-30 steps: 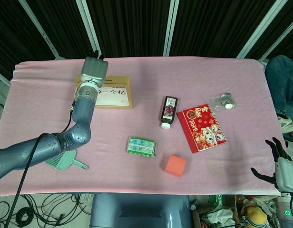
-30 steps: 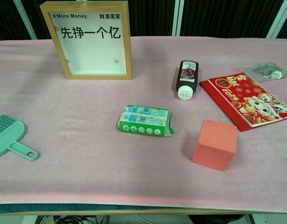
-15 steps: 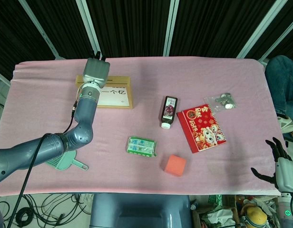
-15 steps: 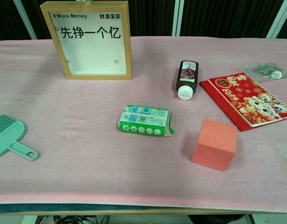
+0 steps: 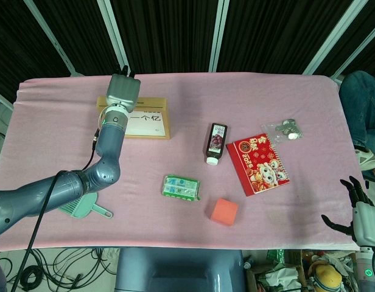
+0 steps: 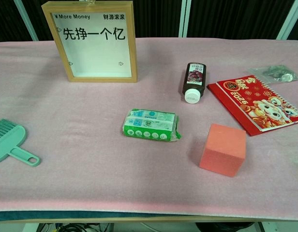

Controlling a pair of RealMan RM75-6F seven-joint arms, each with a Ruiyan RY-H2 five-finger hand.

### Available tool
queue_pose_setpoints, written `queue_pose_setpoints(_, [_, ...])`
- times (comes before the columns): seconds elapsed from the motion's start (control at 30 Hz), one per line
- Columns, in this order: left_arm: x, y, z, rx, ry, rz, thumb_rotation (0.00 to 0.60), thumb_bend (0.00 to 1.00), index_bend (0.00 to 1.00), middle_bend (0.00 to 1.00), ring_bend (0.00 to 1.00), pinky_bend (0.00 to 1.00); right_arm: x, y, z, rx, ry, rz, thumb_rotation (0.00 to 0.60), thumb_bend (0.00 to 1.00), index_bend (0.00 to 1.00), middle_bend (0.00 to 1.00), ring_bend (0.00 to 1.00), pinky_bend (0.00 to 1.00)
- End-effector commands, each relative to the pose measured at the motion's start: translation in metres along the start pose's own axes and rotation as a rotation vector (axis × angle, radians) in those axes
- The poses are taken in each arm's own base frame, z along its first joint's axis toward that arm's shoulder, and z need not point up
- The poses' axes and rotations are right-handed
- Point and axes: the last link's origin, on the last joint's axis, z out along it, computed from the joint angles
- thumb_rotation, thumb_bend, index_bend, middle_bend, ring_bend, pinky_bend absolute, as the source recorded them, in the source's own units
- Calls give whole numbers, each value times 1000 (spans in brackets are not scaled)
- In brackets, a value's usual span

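Left hand above the wooden picture frame, right hand idle off the table's near right corner

The left hand [image 5: 123,89] sits over the top edge of the upright wooden picture frame [image 6: 95,41] at the far left of the pink table [image 5: 285,109]; its fingers are hidden behind its grey housing, so I cannot tell whether it grips the frame or merely hovers at it. The right hand [image 5: 357,210] hovers beside the table edge with fingers spread and nothing in them. A teal dustpan brush [image 6: 9,142] lies near left, a green tissue pack [image 6: 150,124] in the middle, an orange foam cube [image 6: 223,149] just right of it, a dark bottle [image 6: 193,82] lying flat, a red calendar [image 6: 259,104] and a clear bag of small items [image 6: 276,73] farther right
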Motion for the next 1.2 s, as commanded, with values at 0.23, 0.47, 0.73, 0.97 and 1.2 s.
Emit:
queue_pose_setpoints(0.23, [-2, 2, 0, -3, -5, 3, 600, 455, 642, 153, 0, 0, 0, 0, 0, -2, -1, 1, 600, 91, 149, 24, 142, 212])
queue_pose_setpoints(0.47, [0, 2, -1, -9, -8, 1, 600, 454, 388, 135, 0, 0, 0, 0, 0, -1, -2, 3, 600, 90, 149, 24, 142, 212])
queue_pose_setpoints(0.73, [3, -2, -3, -8, -7, 2, 600, 453, 306, 133, 0, 0, 0, 0, 0, -2, -5, 5, 600, 92, 150, 24, 142, 212])
queue_pose_setpoints(0.97, [24, -3, -15, -38, 52, -54, 600, 454, 270, 133, 0, 0, -1, 0, 1, -7, -3, 4, 600, 91, 150, 24, 142, 212])
queue_pose_setpoints(1.2, [51, -26, -52, -49, 174, -135, 600, 421, 172, 114, 0, 0, 0, 2, 3, -12, 6, -5, 600, 92, 150, 24, 142, 212])
